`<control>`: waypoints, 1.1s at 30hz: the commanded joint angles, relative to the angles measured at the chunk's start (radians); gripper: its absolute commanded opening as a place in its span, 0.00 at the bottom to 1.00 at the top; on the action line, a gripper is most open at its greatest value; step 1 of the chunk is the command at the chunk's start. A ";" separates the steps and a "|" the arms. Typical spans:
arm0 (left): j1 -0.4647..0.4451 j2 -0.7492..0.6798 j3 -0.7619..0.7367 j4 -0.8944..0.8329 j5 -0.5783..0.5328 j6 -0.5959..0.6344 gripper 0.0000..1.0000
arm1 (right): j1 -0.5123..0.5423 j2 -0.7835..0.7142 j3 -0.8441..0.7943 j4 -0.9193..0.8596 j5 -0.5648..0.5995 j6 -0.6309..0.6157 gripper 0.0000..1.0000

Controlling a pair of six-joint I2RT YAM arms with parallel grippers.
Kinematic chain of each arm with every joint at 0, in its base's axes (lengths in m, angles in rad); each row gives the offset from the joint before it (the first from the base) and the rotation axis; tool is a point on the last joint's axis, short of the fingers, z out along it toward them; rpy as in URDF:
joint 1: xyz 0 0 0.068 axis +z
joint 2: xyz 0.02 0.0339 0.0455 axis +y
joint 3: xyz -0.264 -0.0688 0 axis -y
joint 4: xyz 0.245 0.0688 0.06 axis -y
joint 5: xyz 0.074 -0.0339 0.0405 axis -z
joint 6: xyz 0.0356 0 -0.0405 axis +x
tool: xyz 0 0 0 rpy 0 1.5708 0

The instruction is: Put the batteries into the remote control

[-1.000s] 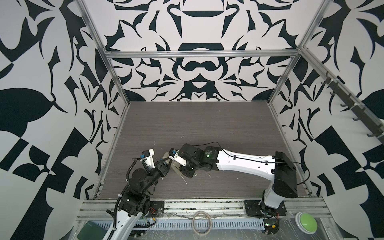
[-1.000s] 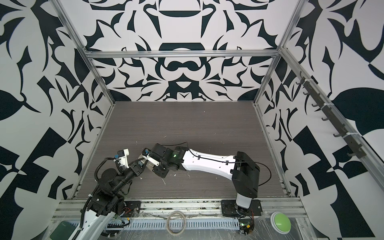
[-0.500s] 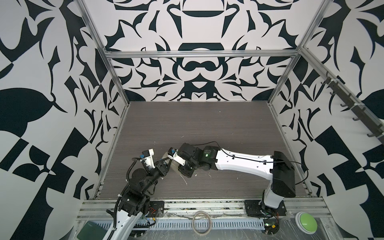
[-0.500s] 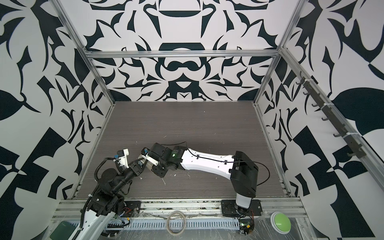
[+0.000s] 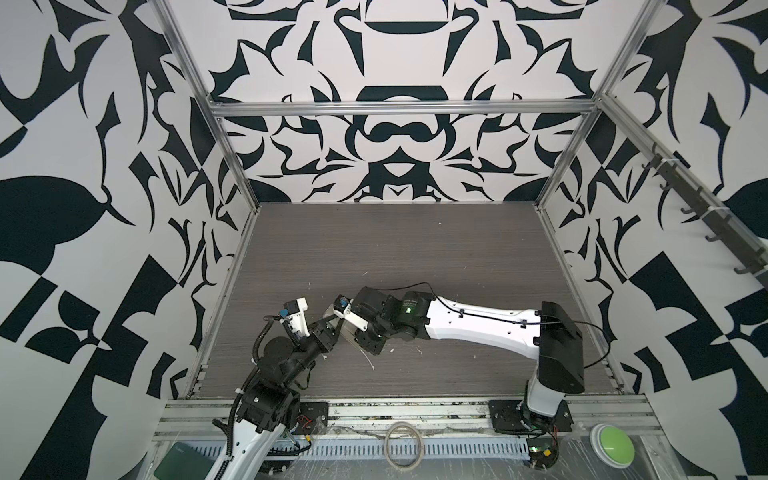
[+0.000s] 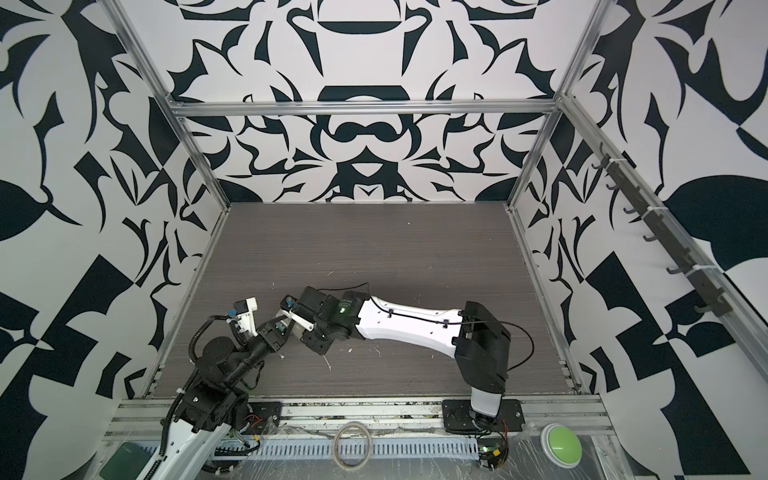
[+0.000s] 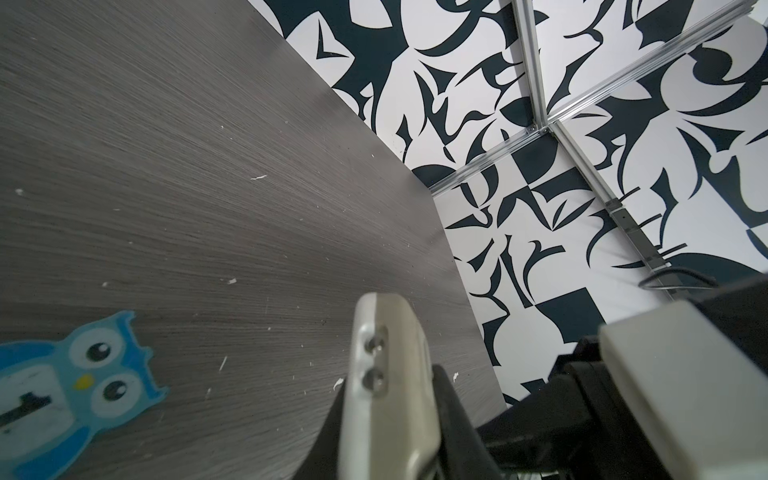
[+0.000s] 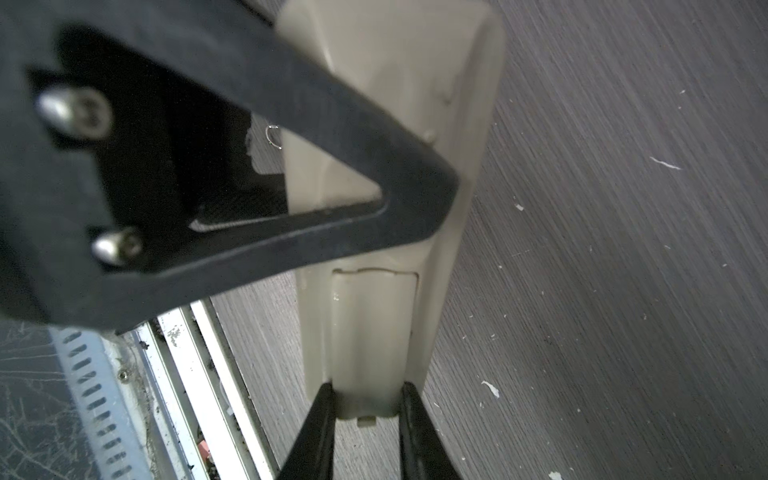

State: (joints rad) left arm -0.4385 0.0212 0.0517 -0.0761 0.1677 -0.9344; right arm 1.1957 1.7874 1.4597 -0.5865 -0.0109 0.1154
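Left arm's two black fingers (image 8: 316, 432) pinching one end of the single slim white rectangular plastic remote control (image 8: 374, 332), right arm's black fingers (image 8: 340, 124) clamped narrowly across its body, above the grey wood-grain bench (image 8: 602, 291) bearing one flat blue owl toy (image 7: 75, 386).

- The remote control (image 8: 374, 316): my left gripper (image 5: 340, 319) lays one blurred black finger (image 8: 340, 124) across its upper half. Both fingers of my right gripper are in sight, clamped on it lower down.
- In the left wrist view the frame's edge cuts off the remote and a blue owl toy (image 7: 79, 382), the remote a little blurred.
- In both top views the remote is almost wholly hidden between my left gripper (image 5: 329, 330) and the right one.
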 commanded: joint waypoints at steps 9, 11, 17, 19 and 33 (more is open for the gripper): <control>-0.005 -0.014 -0.042 -0.076 0.045 -0.007 0.00 | 0.004 0.008 0.056 0.022 0.011 0.004 0.00; -0.005 -0.013 -0.041 -0.076 0.048 -0.006 0.00 | 0.004 0.014 0.065 0.019 0.008 0.002 0.00; -0.005 -0.012 -0.044 -0.073 0.070 -0.006 0.00 | 0.005 0.030 0.088 0.002 0.007 -0.032 0.00; -0.005 -0.013 -0.045 -0.073 0.077 -0.007 0.00 | 0.004 0.036 0.096 -0.004 0.005 -0.042 0.00; -0.005 -0.010 -0.046 -0.072 0.096 -0.004 0.00 | 0.005 0.042 0.121 0.013 -0.003 -0.086 0.00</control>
State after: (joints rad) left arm -0.4339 0.0216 0.0505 -0.0750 0.1654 -0.9264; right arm 1.1976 1.8336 1.5360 -0.6575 -0.0086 0.0669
